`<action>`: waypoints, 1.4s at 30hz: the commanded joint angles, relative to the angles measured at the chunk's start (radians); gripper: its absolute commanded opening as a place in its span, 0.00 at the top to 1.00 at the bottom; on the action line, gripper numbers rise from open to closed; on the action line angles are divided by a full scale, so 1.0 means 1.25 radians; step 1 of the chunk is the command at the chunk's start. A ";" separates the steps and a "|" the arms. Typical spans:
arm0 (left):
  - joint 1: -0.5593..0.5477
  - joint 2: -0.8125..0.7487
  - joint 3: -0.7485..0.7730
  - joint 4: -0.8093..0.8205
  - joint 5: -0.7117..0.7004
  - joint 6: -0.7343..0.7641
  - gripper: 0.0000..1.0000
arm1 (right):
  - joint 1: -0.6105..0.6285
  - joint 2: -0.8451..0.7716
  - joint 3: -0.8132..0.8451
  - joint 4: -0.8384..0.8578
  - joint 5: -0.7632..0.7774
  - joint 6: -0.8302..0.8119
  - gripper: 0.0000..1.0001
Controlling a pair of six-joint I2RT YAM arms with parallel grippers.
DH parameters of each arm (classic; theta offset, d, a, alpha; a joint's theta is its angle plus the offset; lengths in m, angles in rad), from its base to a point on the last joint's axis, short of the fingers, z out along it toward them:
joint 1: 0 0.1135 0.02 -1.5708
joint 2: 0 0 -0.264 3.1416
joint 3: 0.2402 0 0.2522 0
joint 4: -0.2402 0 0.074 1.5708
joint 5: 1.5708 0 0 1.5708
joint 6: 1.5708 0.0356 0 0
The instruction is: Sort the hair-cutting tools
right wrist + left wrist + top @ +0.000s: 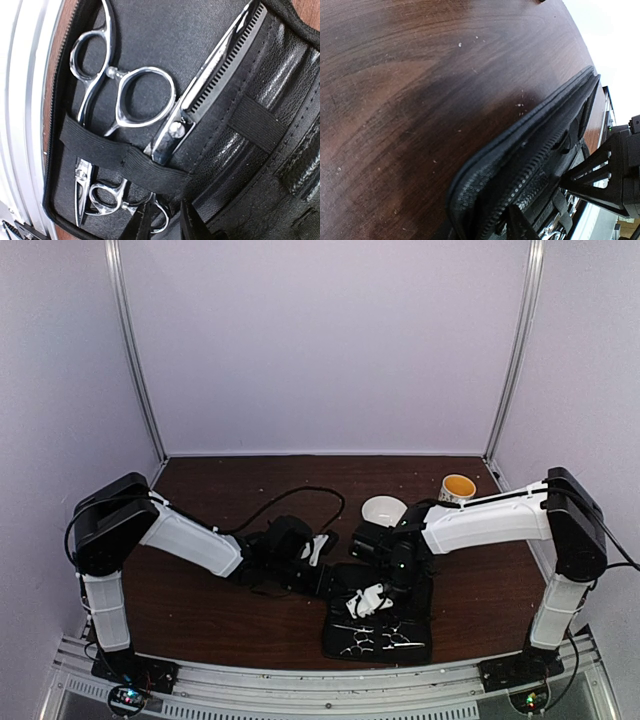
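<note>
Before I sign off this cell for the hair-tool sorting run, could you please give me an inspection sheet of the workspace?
Surface: dark wooden table, pale specks.
Job's things: plain scissors and toothed scissors, both tucked under an elastic strap inside the open black case.
Clutter: white bowl and cup with a yellow inside, beyond the case.
Grippers: right gripper over the case, fingers apart, holding nothing; left gripper at the case's edge, grip unclear.
Cables: black cable looping on the table.
Surroundings: pale walls, metal posts.
</note>
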 commanded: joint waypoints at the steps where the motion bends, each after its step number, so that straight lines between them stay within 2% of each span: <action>1: 0.003 -0.001 -0.009 0.046 -0.003 0.008 0.69 | 0.010 0.011 0.014 -0.013 -0.044 0.026 0.79; 14: 0.003 -0.011 -0.023 0.057 -0.012 0.004 0.68 | 0.013 -0.015 -0.005 -0.014 -0.084 0.011 0.75; 18: 0.003 -0.029 -0.031 0.046 -0.024 0.006 0.62 | 0.008 -0.044 -0.010 0.012 -0.050 0.041 0.75; 22: 0.002 -0.080 -0.034 0.010 -0.046 0.032 0.57 | -0.026 -0.120 -0.006 0.011 -0.038 0.086 0.71; 25: 0.001 -0.136 -0.025 -0.064 -0.090 0.069 0.55 | -0.071 -0.194 0.009 -0.021 -0.061 0.102 0.66; 29: 0.002 -0.196 0.028 -0.243 -0.176 0.160 0.53 | -0.145 -0.301 -0.028 -0.001 -0.066 0.128 0.63; 35: 0.003 -0.259 0.122 -0.449 -0.362 0.279 0.49 | -0.238 -0.427 -0.127 0.135 -0.019 0.199 0.67; 38: 0.010 -0.273 0.158 -0.523 -0.453 0.317 0.43 | -0.255 -0.445 -0.168 0.217 -0.006 0.205 0.69; 42: 0.044 -0.288 0.185 -0.589 -0.494 0.318 0.38 | -0.256 -0.397 -0.166 0.253 0.011 0.199 0.70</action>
